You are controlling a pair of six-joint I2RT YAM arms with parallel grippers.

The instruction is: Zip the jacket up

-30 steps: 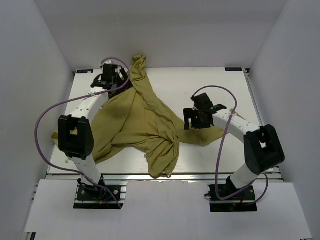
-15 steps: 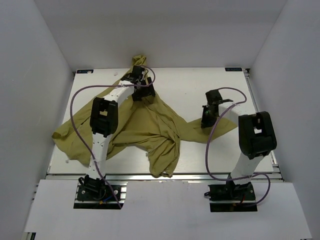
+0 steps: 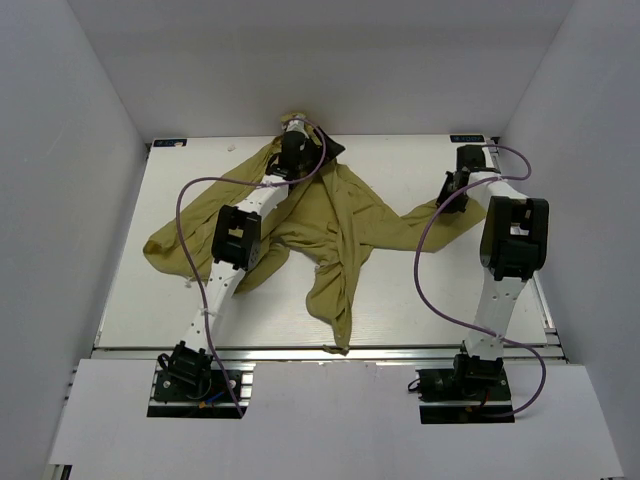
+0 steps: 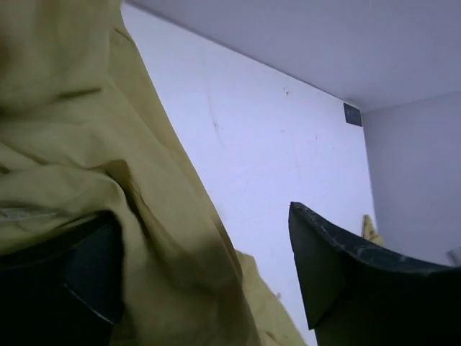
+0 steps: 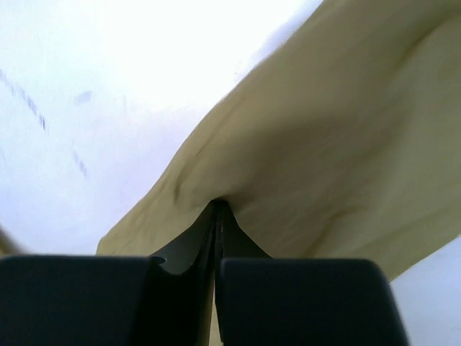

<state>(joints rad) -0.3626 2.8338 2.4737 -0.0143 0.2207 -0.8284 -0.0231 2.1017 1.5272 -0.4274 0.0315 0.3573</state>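
Overhead view of a white table (image 3: 430,290) with the jacket (image 3: 335,225), olive-yellow and crumpled, spread across its far half. At the far left one sleeve lies bunched near the table edge. The left arm reaches over the cloth to the middle of the far edge, where the left gripper (image 3: 293,152) sits on the jacket's top end and covers it. From the wrist camera its fingers (image 4: 346,281) stand wide apart; cloth drapes over one and buries most of it, and nothing is pinched. A folded strip trails toward the near edge. The zipper cannot be made out anywhere. At the far right, the right gripper (image 5: 217,210) is closed tight, clamping the jacket's edge between its tips.
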